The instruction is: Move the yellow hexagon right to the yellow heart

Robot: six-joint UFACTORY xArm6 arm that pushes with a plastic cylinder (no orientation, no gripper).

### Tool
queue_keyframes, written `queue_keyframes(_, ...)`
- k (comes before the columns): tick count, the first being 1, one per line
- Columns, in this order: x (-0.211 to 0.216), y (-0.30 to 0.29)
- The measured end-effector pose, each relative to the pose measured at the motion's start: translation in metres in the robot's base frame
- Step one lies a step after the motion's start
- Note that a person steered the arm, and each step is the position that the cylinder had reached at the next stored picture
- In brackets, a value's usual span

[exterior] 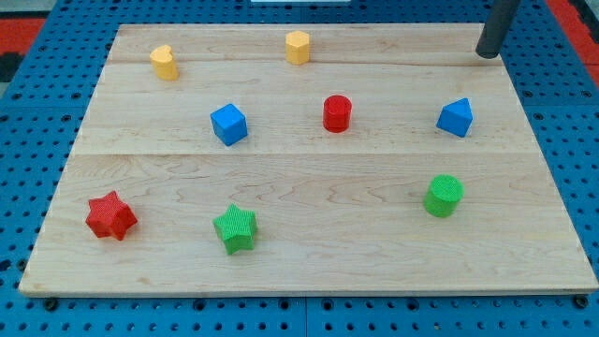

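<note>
Tip (487,54) far right of yellow hexagon (298,47)

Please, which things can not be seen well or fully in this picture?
- The rod: the camera view's top edge cuts off its upper part; only my tip shows, at the board's top right corner, far right of the yellow hexagon.
- Yellow heart: small in this view, so its heart shape is hard to confirm.
- Back faces of all blocks: hidden by the blocks themselves.
</note>
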State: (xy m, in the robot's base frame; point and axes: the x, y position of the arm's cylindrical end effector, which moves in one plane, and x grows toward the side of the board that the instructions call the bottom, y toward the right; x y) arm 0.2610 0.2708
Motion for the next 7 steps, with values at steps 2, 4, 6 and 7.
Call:
queue_keyframes(2, -0.007, -0.002)
queue_keyframes(4, -0.038, -0.159)
queue_keyframes(6, 0.007, -0.261)
queue_keyframes(7, 0.013, -0.266)
